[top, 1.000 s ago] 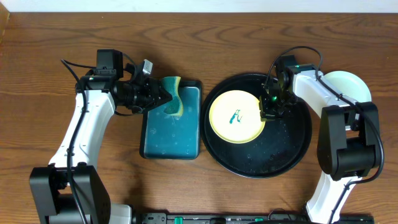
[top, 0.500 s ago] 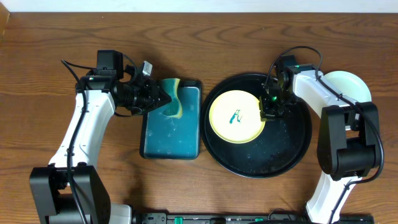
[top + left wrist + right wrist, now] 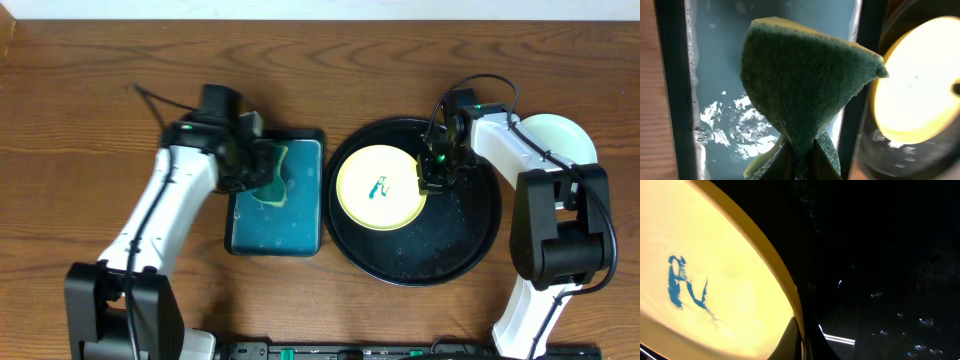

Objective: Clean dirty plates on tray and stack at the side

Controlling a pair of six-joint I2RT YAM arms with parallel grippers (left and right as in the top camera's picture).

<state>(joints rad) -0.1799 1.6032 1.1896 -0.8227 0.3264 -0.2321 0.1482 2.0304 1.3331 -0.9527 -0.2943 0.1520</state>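
On the wooden table [image 3: 80, 120] the black tray [image 3: 470, 250] is set at 3 o'clock of the teal tray [image 3: 275, 235]. Now the yellow plate [image 3: 358, 205], teal scribble [image 3: 380, 187] showing, is lying in the black tray's 10 o'clock part, its 3 o'clock rim pinched by the right gripper [image 3: 428, 183]. Over the teal tray a sponge [image 3: 805, 85] is clamped in the left gripper [image 3: 800, 160]. One pale plate [image 3: 560, 135] is spotted at the black tray's 2 o'clock
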